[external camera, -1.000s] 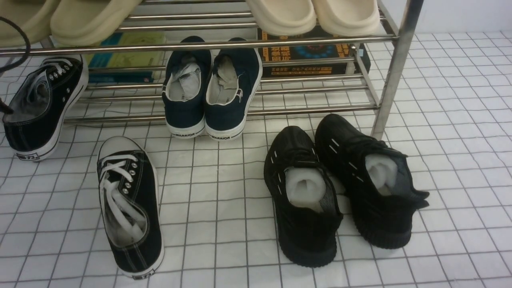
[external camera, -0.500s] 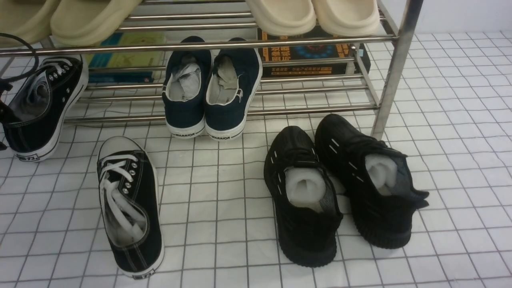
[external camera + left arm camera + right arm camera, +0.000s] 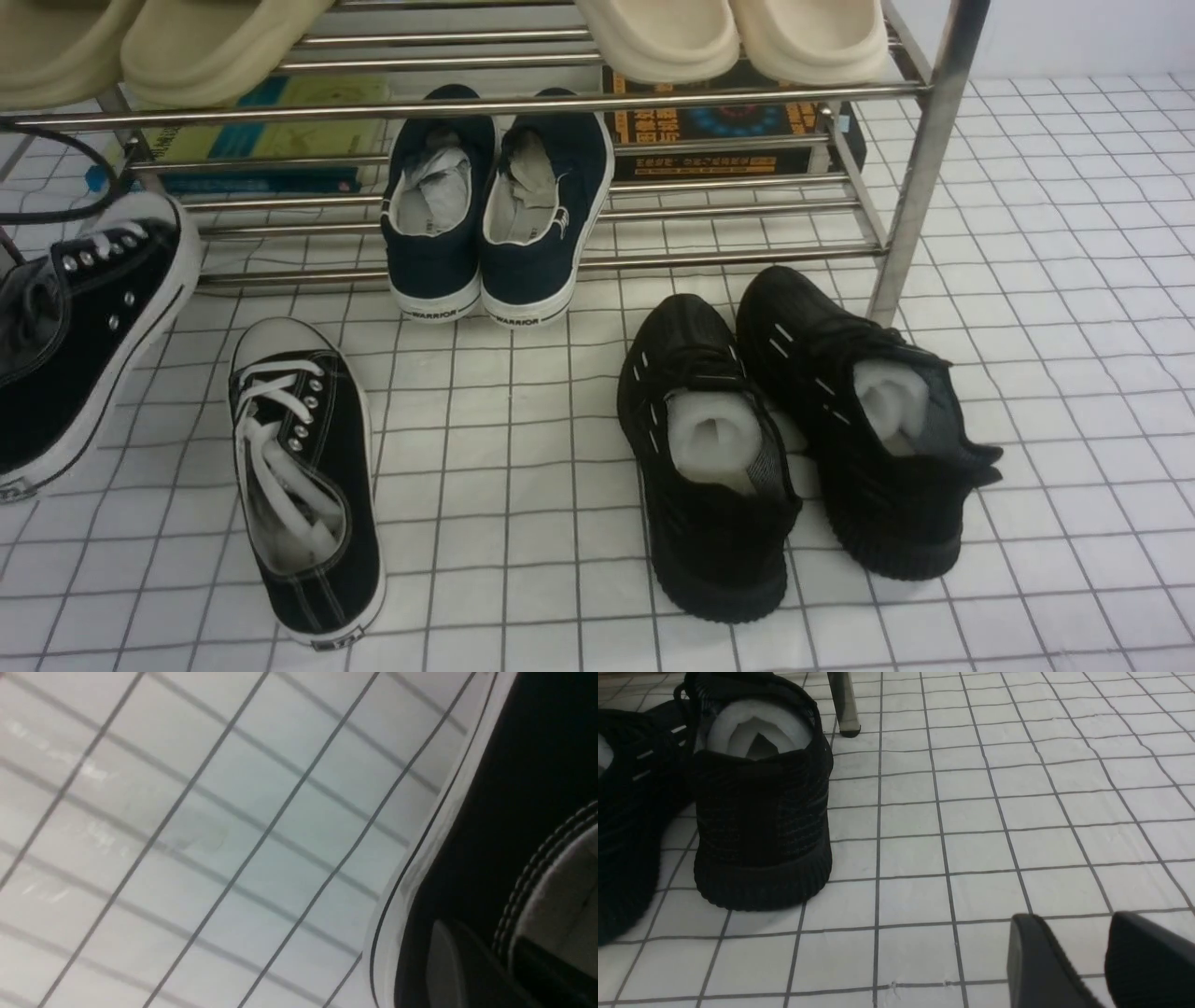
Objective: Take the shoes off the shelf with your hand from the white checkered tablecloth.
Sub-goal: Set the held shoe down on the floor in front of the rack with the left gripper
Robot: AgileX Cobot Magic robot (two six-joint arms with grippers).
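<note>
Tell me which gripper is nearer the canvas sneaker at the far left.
Left. The left gripper is right at the canvas sneaker, apparently clamping its collar. The right gripper is low over the tablecloth beside the black knit sneakers, well away.

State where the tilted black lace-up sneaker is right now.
Front view, far left edge: the tilted sneaker is just in front of the shelf, on the left of its mate, which lies on the checkered tablecloth.

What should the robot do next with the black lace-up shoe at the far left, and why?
Probably lower the sneaker onto the tablecloth beside its mate: it hangs tilted, clear of the shelf, while the mate already lies flat there.
</note>
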